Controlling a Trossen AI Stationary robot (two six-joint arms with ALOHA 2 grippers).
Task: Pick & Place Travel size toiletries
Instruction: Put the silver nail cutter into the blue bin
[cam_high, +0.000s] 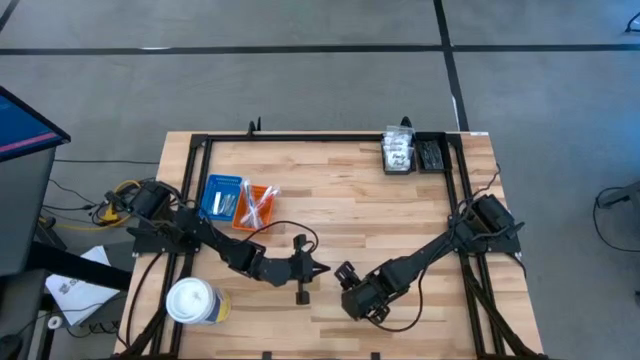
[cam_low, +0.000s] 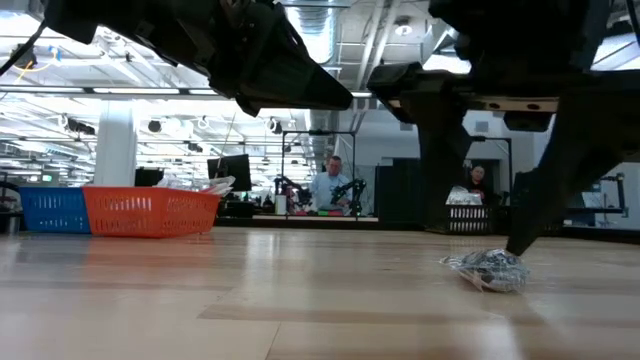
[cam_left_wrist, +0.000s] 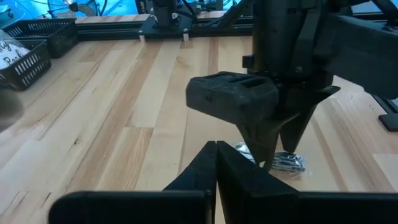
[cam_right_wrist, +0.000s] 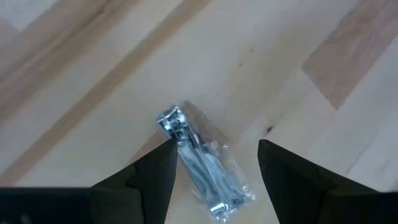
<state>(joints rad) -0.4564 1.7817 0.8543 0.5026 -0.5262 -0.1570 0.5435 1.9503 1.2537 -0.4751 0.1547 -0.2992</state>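
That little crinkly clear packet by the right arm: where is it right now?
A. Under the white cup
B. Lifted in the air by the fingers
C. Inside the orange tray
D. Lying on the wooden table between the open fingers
D: the packet lies flat on the table, with the right gripper open around it.

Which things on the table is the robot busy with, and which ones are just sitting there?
For the job:
- crinkly clear packet lying on the table, between the open right tool's fingers
- orange tray and blue tray, holding small items
- black bins with packets

Just sitting there:
- white lidded cup
- left tool, shut, waiting nearby
- person in the background
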